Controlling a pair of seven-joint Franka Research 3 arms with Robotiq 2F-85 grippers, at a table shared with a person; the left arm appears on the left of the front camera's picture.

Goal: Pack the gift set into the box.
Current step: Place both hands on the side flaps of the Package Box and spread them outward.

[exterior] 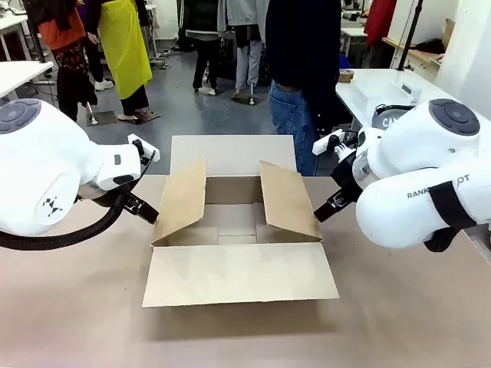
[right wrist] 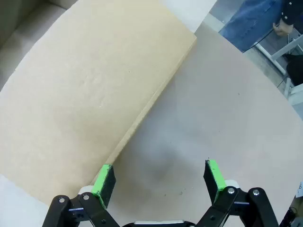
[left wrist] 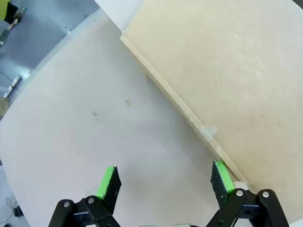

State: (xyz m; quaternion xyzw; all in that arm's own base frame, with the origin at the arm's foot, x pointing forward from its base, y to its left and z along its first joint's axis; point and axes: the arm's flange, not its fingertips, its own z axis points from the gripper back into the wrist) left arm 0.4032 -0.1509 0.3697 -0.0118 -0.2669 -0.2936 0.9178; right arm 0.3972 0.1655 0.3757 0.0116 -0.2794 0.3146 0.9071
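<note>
Sitting in the middle of the brown surface (exterior: 77, 330), the box (exterior: 234, 226) stands open with all four flaps spread. Its far flap (exterior: 232, 153) lies back toward the person (exterior: 303, 69), who stands at the far edge in a dark top and blue jeans. The near flap (exterior: 239, 272) sticks out above the surface on the robot's side. The left flap (exterior: 182, 201) and the right flap (exterior: 288, 199) rise at a slant on either side, with the box's bottom panels showing between them.

The left pincer (exterior: 146, 208) hangs low just beside the left flap, and the right pincer (exterior: 328, 208) sits just beside the right flap. In the left wrist view the left pincer (left wrist: 164, 179) is spread wide over bare surface, gripping nothing. One green pad (left wrist: 221, 176) is right at the cardboard's edge, though I cannot tell whether it touches. The right wrist view shows the right pincer (right wrist: 158, 177) equally wide and empty-handed, one pad (right wrist: 103, 179) close against its flap's edge.

Behind the right arm, a grey item with white lettering (exterior: 386, 117) peeks out, partly hidden.
</note>
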